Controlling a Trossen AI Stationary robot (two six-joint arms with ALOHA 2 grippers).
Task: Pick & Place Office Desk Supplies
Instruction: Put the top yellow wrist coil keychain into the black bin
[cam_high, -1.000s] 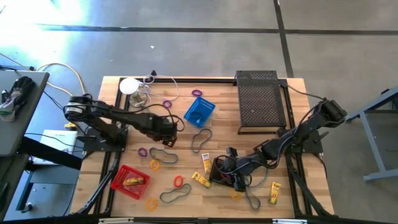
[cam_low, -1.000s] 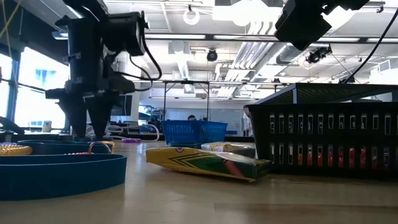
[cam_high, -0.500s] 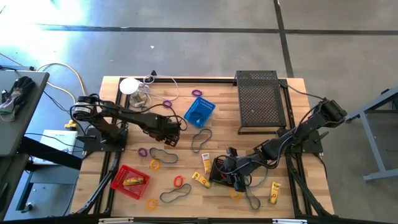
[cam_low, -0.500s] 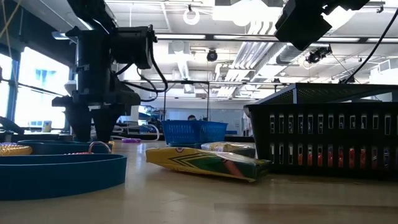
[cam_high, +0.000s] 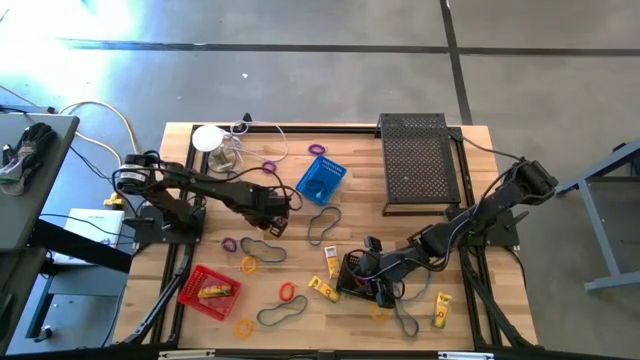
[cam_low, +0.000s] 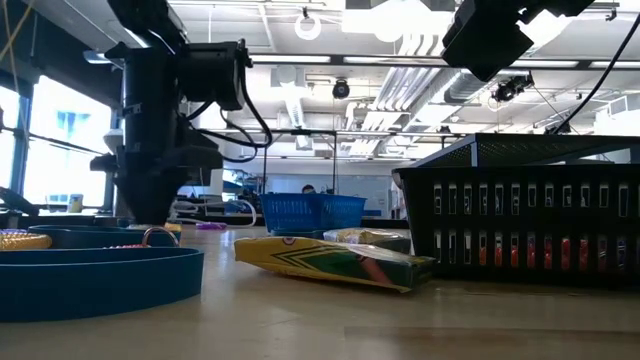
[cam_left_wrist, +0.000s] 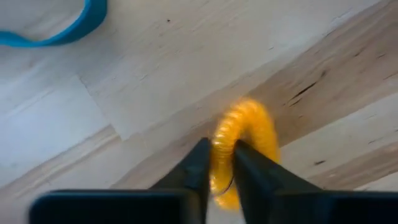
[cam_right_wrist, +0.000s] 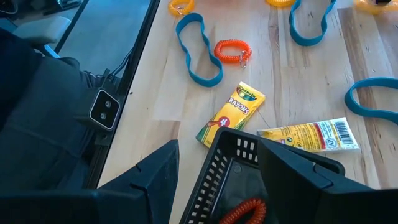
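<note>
From my remote station, looking straight down, the wooden table (cam_high: 200, 140) fills the middle of the frame. Left of centre, my left gripper (cam_high: 271, 213) is down at the board, between the small blue mesh basket (cam_high: 321, 179) to its upper right and a grey elongated band loop (cam_high: 262, 248) just below it. In the left wrist view, the two dark fingers (cam_left_wrist: 198, 163) are nearly closed, pinching the near rim of a small orange coiled ring (cam_left_wrist: 244, 147). The ring lies flat on the wood, and most of its loop extends beyond the fingertips, away from the wrist. I judge the ring is gripped and the next move is a straight lift. The small red mesh basket (cam_high: 209, 290) sits lower left, well apart. Right of centre, my right gripper (cam_high: 376, 283) hovers above a small black mesh basket (cam_high: 358, 272), its jaws partly open and empty.
</note>
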